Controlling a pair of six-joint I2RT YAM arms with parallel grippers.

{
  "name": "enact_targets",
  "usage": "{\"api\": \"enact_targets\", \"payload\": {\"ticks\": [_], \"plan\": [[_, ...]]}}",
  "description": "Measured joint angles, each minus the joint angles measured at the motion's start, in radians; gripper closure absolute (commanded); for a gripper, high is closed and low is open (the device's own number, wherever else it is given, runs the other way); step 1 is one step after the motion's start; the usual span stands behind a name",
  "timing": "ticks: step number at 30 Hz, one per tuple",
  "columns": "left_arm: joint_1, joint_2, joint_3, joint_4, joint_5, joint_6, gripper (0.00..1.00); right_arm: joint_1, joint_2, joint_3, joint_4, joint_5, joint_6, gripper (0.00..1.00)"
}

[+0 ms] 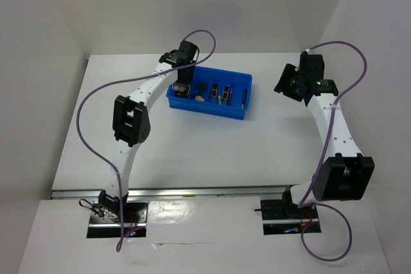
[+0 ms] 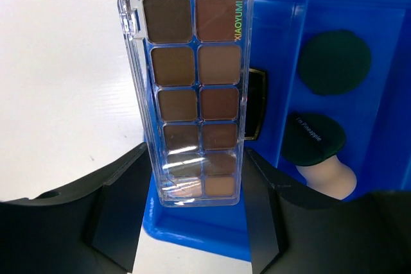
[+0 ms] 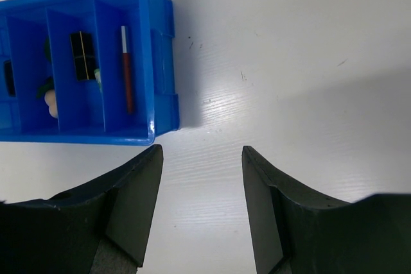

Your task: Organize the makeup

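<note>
The left gripper (image 2: pixel 197 158) clamps the pinkish flat palette (image 2: pixel 192 88) over the blue tray's (image 1: pixel 212 111) left end. The right gripper (image 3: pixel 202 158) hangs open and empty, right of the tray.

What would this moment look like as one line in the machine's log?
left claw: holds palette over left end of blue tray | right claw: open, empty, over table | palette: not yet released

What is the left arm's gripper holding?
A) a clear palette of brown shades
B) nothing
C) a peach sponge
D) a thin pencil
A: the left wrist view shows the palette pinched upright in the left gripper, above the blue tray.
</note>
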State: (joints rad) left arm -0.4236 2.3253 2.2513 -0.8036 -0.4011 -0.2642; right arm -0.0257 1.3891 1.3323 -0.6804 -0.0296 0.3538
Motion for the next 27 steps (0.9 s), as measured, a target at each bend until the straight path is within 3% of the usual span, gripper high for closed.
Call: {"api": "enact_targets", "payload": {"ticks": [4, 5, 6, 10, 17, 19, 20, 21, 23, 27], "plan": [[-0.005, 0.027, 0.006, 0.010, 0.018, 0.001, 0.48, 0.000, 0.007, 0.000, 0.000, 0.007, 0.000, 0.40], [-0.005, 0.036, 0.006, 0.012, 0.026, 0.001, 0.36, 0.000, 0.008, 0.000, 0.000, 0.008, 0.000, 0.40], [-0.006, 0.040, 0.006, 0.011, 0.031, 0.001, 0.30, 0.000, 0.008, 0.000, 0.000, 0.010, 0.000, 0.40], [-0.010, 0.047, 0.004, 0.011, 0.045, 0.003, 0.12, 0.000, 0.008, 0.002, -0.001, 0.014, 0.000, 0.40], [-0.010, 0.038, 0.000, 0.016, 0.048, -0.002, 0.07, 0.000, 0.008, 0.004, -0.002, 0.014, 0.000, 0.33], [-0.010, 0.018, 0.000, 0.003, 0.050, -0.005, 0.07, 0.000, 0.008, 0.006, -0.005, 0.015, 0.000, 0.25], [-0.010, -0.001, 0.000, -0.007, 0.051, -0.011, 0.07, 0.000, 0.008, 0.010, -0.008, 0.017, -0.001, 0.12], [-0.010, -0.023, -0.003, -0.014, 0.054, -0.024, 0.07, 0.000, 0.008, 0.013, -0.009, 0.021, 0.000, 0.07], [-0.010, -0.105, -0.038, -0.020, 0.058, -0.048, 0.07, 0.000, 0.009, 0.023, -0.020, 0.039, 0.003, 0.00], [-0.010, -0.378, -0.225, 0.003, 0.049, -0.110, 0.07, 0.000, 0.008, 0.036, -0.039, 0.101, 0.020, 0.00]]}}
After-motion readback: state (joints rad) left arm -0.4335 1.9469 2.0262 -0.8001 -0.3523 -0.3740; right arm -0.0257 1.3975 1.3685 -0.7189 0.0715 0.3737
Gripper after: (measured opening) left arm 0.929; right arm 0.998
